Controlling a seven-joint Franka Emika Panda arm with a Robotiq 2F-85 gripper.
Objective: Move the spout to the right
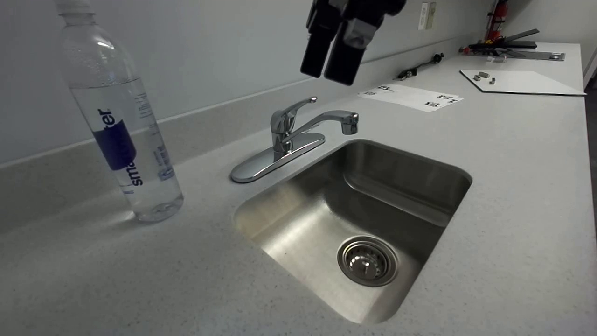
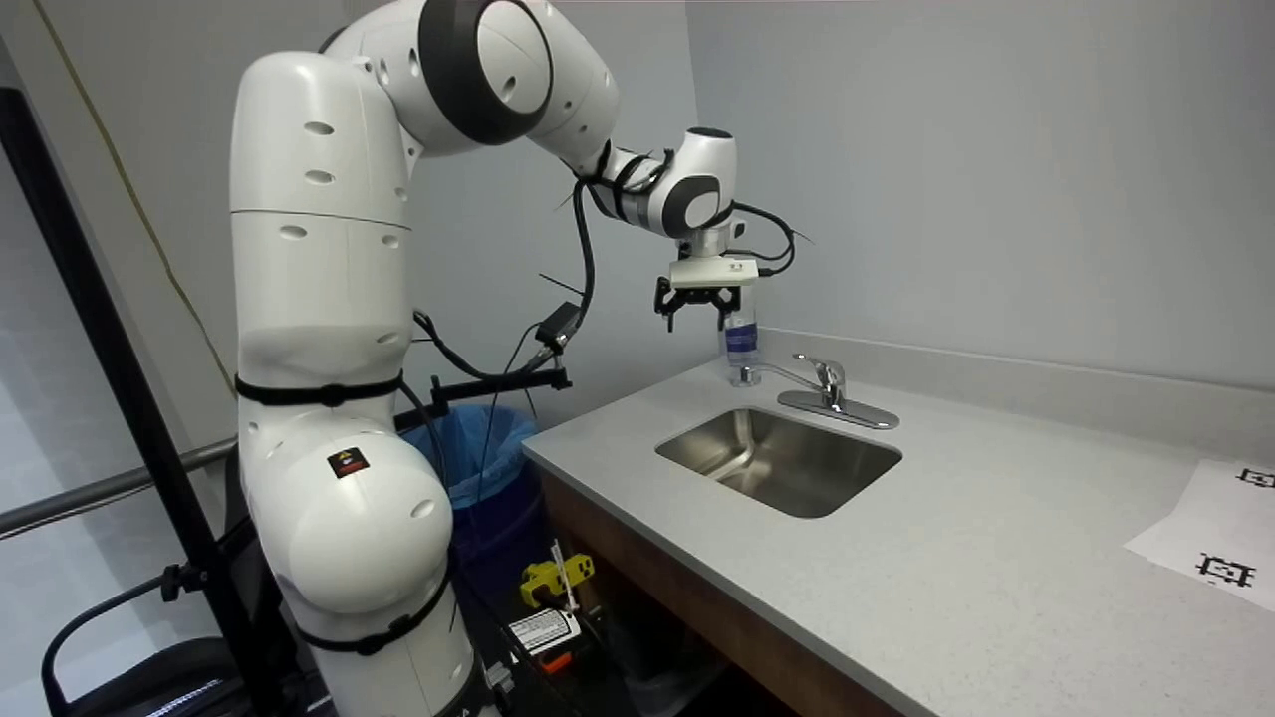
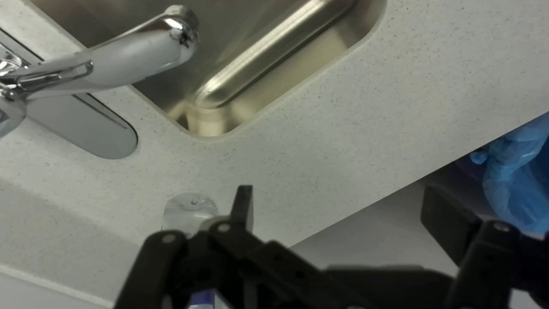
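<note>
Gripper [image 2: 695, 326] was observed raised near the end edge of the counter [image 2: 1006, 558], higher than the faucet and apart from it. Fingers [image 3: 243, 204] were spread wide; in the wrist view the end edge was seen through the gap between them. The spout [image 3: 133, 56], chrome, was joined to its base near the back edge and was directed out over the sink [image 1: 401, 179]. The base plate [image 1: 259, 167] was set along the back edge, with the lever handle [image 1: 301, 105] raised above the spout's root. A bottle [image 1: 121, 144], upright and partly filled with clear liquid, was positioned near the back corner by the end edge. Marked paper sheets [image 1: 410, 95] were laid past the sink, nearer the back edge; a white panel [image 1: 522, 84] was placed farther along, reaching the front edge. A blue liner [image 2: 488, 438] was noted beside the front corner at the end edge.
</note>
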